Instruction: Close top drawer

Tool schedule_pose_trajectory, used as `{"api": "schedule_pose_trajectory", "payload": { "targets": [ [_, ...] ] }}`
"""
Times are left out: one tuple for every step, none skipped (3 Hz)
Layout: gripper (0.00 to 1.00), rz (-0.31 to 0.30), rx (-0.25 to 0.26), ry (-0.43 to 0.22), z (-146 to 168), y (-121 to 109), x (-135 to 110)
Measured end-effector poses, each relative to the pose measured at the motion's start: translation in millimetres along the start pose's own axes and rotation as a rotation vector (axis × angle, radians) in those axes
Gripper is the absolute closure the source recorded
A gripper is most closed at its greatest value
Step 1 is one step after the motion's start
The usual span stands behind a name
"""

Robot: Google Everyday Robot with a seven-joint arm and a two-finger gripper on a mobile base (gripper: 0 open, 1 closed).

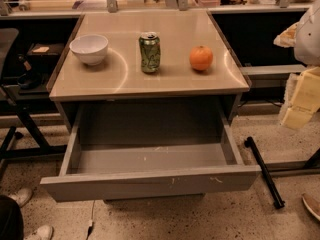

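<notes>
The wide grey metal top drawer [150, 183] is standing pulled out at six o'clock, beneath the beige counter [150, 81]. The pale end effector [302, 101] is hanging at three o'clock; it is released.

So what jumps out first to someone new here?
The wide grey metal top drawer stands pulled far out and empty below the beige tabletop. On it, in a row: round white bowl left, green drink can middle, round orange fruit right. The cream gripper hangs at the right edge, apart from the drawer.

Top drawer [150, 183] open, gripper [299, 106] far rt
</notes>
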State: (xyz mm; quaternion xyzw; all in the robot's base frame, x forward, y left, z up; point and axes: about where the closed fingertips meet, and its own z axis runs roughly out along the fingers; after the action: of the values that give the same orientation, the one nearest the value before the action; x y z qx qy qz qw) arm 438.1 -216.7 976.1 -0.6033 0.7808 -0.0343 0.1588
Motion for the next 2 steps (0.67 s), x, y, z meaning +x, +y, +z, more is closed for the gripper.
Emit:
{"api": "schedule_pose_trajectory", "payload": {
  "targets": [
    [0.00, 0.000, 0.000, 0.000, 0.0, 0.0, 0.0],
    [0.18, 0.000, 0.000, 0.000, 0.0, 0.0, 0.0]
  ]
}}
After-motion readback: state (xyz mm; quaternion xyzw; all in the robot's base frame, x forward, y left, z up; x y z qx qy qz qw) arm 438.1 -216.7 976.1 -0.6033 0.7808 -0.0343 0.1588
